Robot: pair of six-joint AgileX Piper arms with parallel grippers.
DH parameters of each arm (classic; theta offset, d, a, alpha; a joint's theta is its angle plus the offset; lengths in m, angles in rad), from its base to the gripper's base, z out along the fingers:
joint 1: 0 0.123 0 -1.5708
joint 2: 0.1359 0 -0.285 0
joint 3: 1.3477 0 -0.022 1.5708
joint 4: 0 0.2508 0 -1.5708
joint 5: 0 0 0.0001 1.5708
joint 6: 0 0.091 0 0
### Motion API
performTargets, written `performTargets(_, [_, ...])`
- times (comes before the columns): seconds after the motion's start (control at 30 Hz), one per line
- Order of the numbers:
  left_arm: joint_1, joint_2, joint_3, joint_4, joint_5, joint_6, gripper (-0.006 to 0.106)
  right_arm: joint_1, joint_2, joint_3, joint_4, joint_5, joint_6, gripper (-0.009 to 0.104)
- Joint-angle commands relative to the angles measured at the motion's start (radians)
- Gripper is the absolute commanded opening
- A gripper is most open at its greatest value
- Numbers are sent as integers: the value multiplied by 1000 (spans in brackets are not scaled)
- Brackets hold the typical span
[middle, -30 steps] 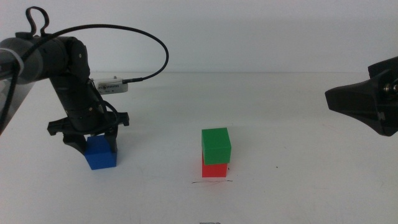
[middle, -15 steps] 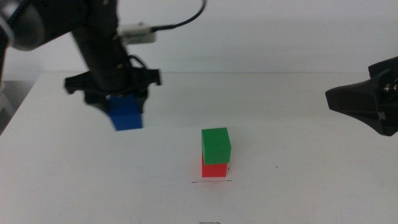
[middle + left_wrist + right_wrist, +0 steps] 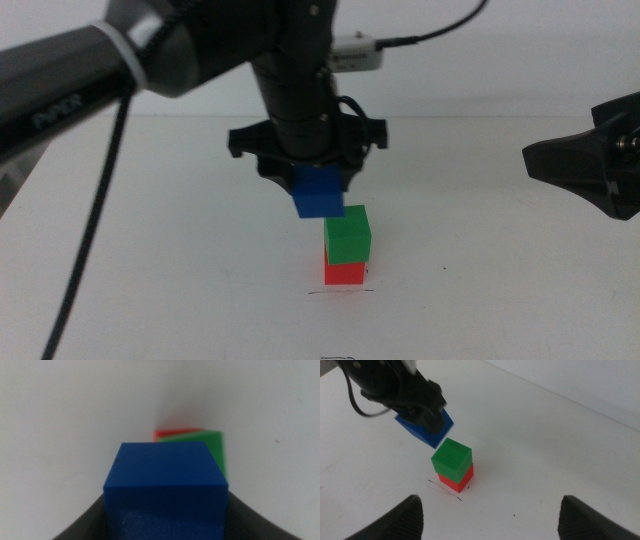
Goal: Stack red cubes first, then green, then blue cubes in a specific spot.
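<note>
A small matte deep blue cube (image 3: pixel 318 193), clamped between the left gripper's (image 3: pixel 308 180) dark jaws, hangs in the air just above and beside the matte green cube (image 3: pixel 348 234). That green cube already sits on the bright red cube (image 3: pixel 344 272) by the thin scribbled dark line (image 3: pixel 340 293), so only the blue placement appears left. The right gripper (image 3: pixel 490 512) waits well off to the side, jaws spread.

The counter (image 3: pixel 500 300) is a plain white surface that fills most of the middle view. A red cube (image 3: pixel 344 272) rests directly on it, a little right of the picture's centre and toward the near side. Just in front of that cube, a thin, short dark scribbled line (image 3: pixel 340 293) runs sideways across the white top, about as wide as the cube. A tiny dark speck (image 3: pixel 446 266) marks the surface to the right of the cube. Soft grey shadows fall on the white around the cube's base.
</note>
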Motion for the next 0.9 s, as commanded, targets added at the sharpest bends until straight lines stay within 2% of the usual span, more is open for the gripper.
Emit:
performTargets(0.0, [-25,-35,-47,-2,75,-29,6,-7,-13,-26,6,-63,-9,75])
performTargets(0.4, [-34,45,-125,-83,74,-45,6,-7,-13,-26,1,-61,-9,75])
performTargets(0.87, [-34,73,-144,-87,74,-63,6,-7,-13,-26,1,-61,-9,75])
